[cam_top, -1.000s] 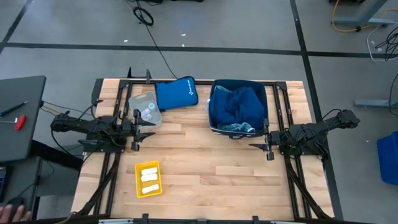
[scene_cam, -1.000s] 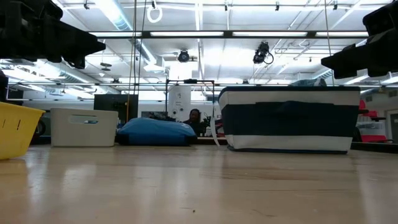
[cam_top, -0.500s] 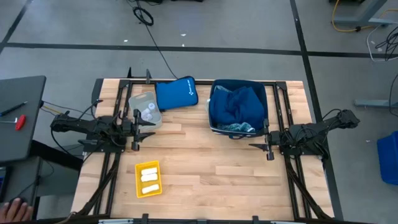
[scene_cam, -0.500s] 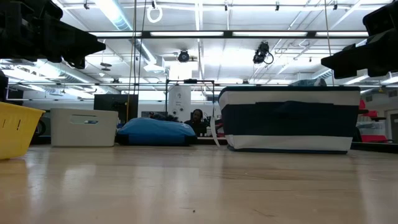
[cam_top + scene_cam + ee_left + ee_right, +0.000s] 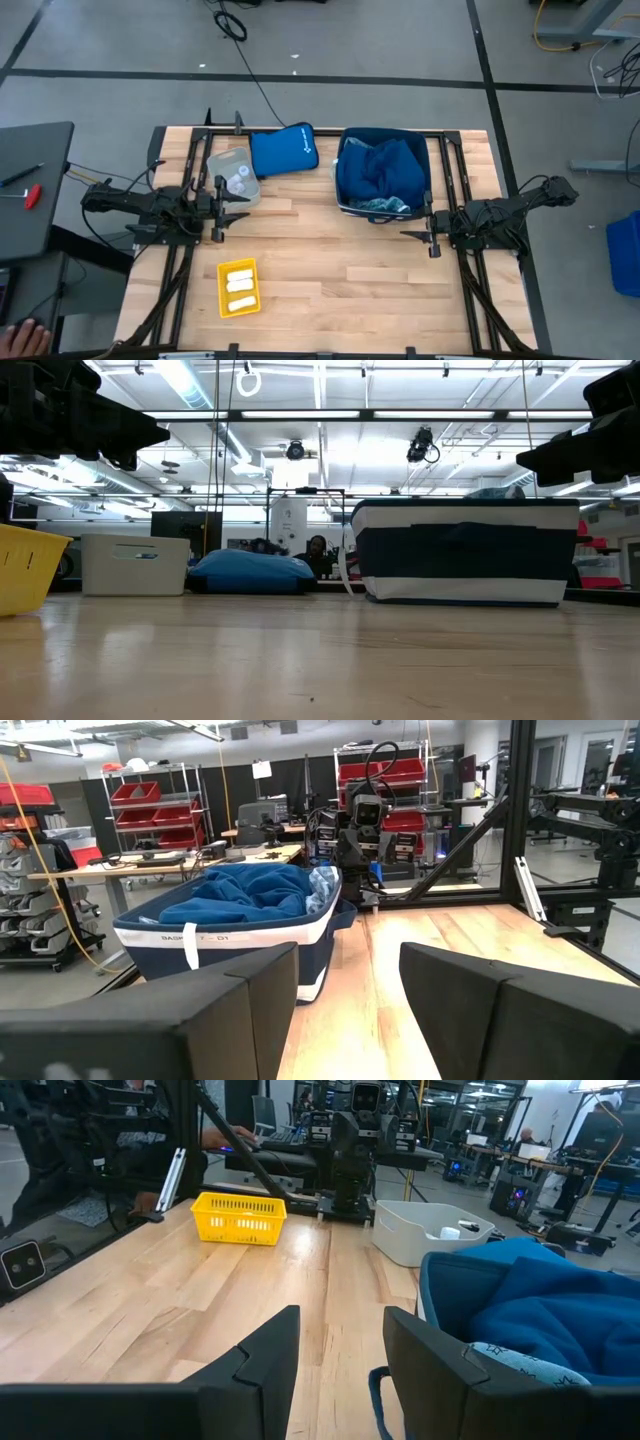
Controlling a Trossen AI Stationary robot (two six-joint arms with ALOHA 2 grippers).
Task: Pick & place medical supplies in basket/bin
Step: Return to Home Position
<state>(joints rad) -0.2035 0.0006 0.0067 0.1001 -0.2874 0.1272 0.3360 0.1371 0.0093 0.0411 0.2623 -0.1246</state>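
A navy basket with a white band (image 5: 345,203) stands at the far right and holds a navy cloth (image 5: 380,165) and a light-blue patterned cloth (image 5: 385,205). A yellow basket (image 5: 223,297) near the front left holds white rolls (image 5: 240,285). A white bin (image 5: 215,160) at the far left holds small clear vials (image 5: 238,178). My left gripper (image 5: 222,210) hovers open and level beside the white bin. My right gripper (image 5: 428,235) hovers open and level by the navy basket's near right corner. Both wrist views show nothing between the fingers.
A royal-blue padded pouch (image 5: 285,150) lies between the white bin and the navy basket. The wooden tabletop (image 5: 330,270) stretches bare between the two grippers. Black frame rails run along the table's left and right sides. A person's hand (image 5: 20,335) shows off the table's near left corner.
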